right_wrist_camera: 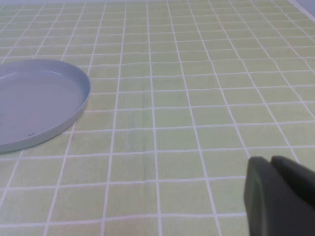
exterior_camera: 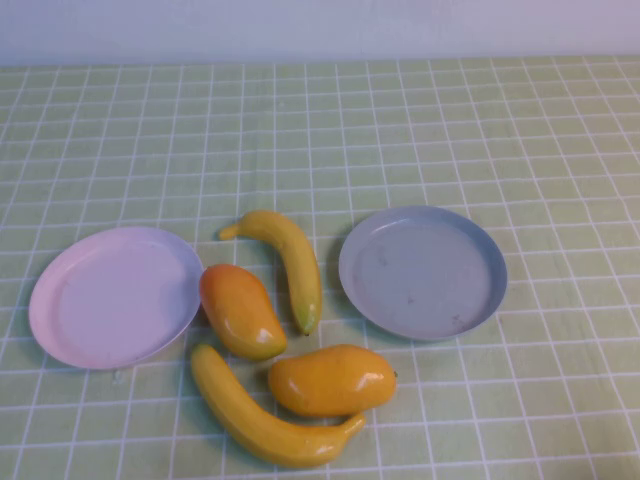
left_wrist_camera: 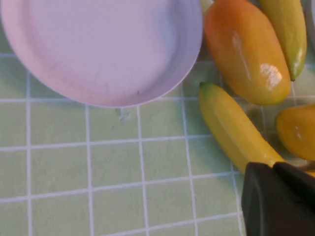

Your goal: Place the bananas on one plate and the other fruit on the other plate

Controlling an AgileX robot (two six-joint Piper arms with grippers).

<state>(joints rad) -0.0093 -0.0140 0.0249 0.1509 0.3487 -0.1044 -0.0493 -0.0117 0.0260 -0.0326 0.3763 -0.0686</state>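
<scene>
Two yellow bananas lie on the cloth between the plates, one further back (exterior_camera: pixel 285 260) and one at the front (exterior_camera: pixel 262 420). Two orange-yellow mangoes (exterior_camera: pixel 240 310) (exterior_camera: pixel 332 380) lie between them. The pale pink plate (exterior_camera: pixel 115 295) at the left and the grey-blue plate (exterior_camera: pixel 422 270) at the right hold nothing. Neither gripper shows in the high view. My left gripper (left_wrist_camera: pixel 273 167) is shut and empty, short of the front banana (left_wrist_camera: pixel 234 128), near the pink plate (left_wrist_camera: pixel 98 44) and a mango (left_wrist_camera: pixel 246 54). My right gripper (right_wrist_camera: pixel 270 160) is shut and empty over bare cloth, apart from the grey-blue plate (right_wrist_camera: pixel 34 105).
A green checked cloth (exterior_camera: pixel 500 130) covers the table up to a white wall at the back. The second mango (left_wrist_camera: pixel 298 130) and the rear banana (left_wrist_camera: pixel 288 29) also show in the left wrist view.
</scene>
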